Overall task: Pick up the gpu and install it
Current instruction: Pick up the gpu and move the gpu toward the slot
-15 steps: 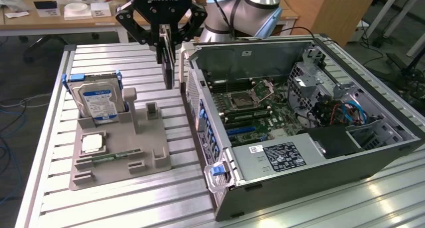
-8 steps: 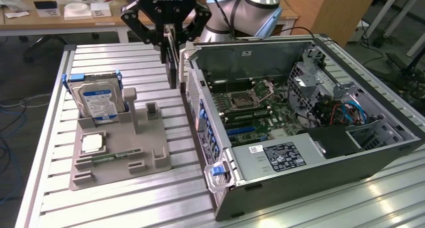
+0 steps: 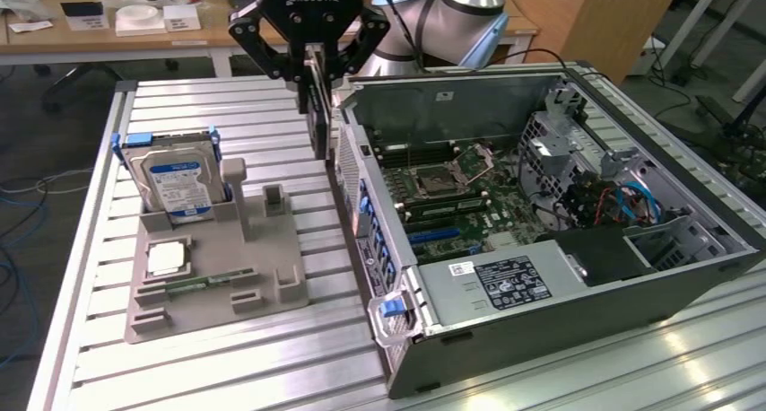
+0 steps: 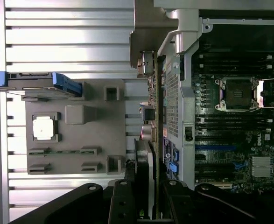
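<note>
The gpu (image 3: 318,115), a thin dark card, hangs on edge from my gripper (image 3: 316,70), which is shut on its upper part. It is in the air above the slatted table, between the grey parts holder (image 3: 215,258) and the rear wall of the open computer case (image 3: 515,276), close to that wall. In the wrist view the gpu (image 4: 145,172) is seen edge-on between the black fingers (image 4: 122,200) of the gripper (image 4: 148,203), beside the case's perforated back panel (image 4: 172,93). The motherboard (image 3: 449,178) lies exposed inside the case.
The holder carries an upright silver hard drive (image 3: 179,182) in blue rails, a square processor (image 3: 168,257) and a narrow green memory stick (image 3: 210,284). The aluminium table (image 3: 215,375) has bare slats in front. Wooden desks with small items stand behind.
</note>
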`<control>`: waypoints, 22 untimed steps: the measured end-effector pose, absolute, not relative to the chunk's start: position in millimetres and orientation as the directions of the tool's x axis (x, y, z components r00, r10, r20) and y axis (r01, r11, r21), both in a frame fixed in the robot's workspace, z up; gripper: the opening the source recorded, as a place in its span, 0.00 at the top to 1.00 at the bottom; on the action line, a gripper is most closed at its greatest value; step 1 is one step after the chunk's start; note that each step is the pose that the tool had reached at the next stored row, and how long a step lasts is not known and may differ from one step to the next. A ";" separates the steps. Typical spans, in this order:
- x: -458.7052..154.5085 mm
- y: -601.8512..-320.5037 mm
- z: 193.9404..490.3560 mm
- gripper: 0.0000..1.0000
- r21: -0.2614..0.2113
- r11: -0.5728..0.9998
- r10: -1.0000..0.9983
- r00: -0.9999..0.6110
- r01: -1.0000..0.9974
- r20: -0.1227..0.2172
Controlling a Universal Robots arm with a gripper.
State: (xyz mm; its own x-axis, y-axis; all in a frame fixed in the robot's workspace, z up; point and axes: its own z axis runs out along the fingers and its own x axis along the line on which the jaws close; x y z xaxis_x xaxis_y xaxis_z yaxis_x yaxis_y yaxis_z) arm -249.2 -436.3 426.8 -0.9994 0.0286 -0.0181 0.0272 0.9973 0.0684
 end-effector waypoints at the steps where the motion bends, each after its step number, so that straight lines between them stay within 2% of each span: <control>1: -248.2 -436.3 426.8 0.72 0.068 0.997 0.029 -0.999 0.027 -0.018; 22: -222.4 -436.3 426.8 0.72 0.068 0.997 0.028 -0.999 0.027 -0.018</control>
